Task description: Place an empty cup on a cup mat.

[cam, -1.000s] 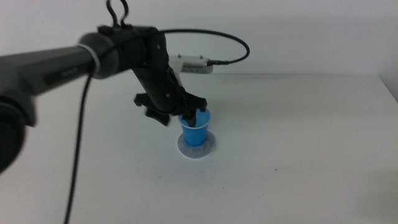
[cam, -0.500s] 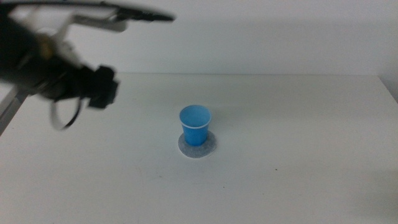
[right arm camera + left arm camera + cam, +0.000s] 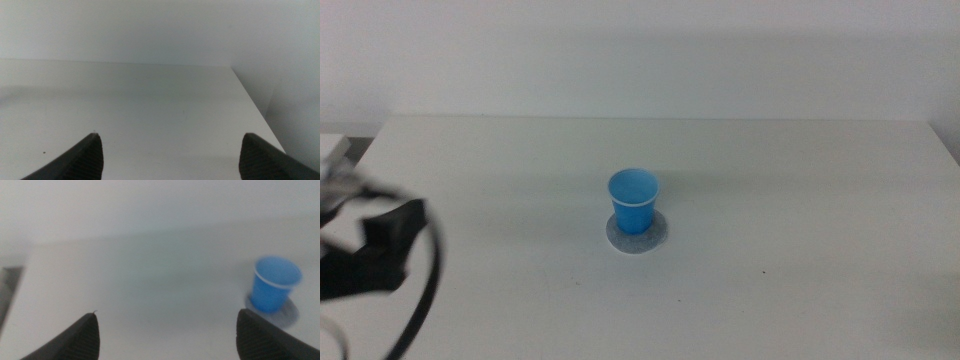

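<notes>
The blue cup (image 3: 634,202) stands upright on the grey cup mat (image 3: 638,237) in the middle of the table, with nothing holding it. It also shows in the left wrist view (image 3: 274,283), on the mat (image 3: 289,311). My left gripper (image 3: 167,335) is open and empty, well to the left of the cup; part of that arm (image 3: 375,250) shows blurred at the middle view's left edge. My right gripper (image 3: 170,155) is open and empty over bare table, out of the middle view.
The white table (image 3: 800,200) ends at a back edge by the wall and at a left edge (image 3: 365,150). The right wrist view shows the table's far corner (image 3: 232,70).
My left arm has let go of the cup and pulled back from it to the left and down to the picture's edge. The cup stays upright on the mat.
</notes>
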You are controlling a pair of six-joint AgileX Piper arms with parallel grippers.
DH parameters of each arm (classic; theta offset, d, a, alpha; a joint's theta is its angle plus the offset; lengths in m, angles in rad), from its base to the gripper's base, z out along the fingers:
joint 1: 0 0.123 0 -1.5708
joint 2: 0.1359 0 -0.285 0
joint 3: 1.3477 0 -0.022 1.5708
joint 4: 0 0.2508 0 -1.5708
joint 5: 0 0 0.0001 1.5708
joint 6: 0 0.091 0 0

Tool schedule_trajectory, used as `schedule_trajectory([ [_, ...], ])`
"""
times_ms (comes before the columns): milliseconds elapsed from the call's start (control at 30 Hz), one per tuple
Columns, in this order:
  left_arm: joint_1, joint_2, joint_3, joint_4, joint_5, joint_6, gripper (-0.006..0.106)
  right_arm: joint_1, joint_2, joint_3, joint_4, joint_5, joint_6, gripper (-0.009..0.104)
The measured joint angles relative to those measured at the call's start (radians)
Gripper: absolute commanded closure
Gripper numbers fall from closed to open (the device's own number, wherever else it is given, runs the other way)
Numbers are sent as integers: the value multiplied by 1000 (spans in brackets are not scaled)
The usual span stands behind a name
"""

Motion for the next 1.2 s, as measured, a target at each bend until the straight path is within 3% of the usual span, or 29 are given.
schedule_trajectory([
  [233, 143, -351, 235, -55, -79, 52, 7, 0, 0, 0, 0, 0, 0, 2],
  [567, 182, -629, 419, -63, -81, 57, 7, 0, 0, 0, 0, 0, 0, 2],
  [1200, 183, -661, 422, -55, -156, 59, 7, 0, 0, 0, 0, 0, 0, 2],
])
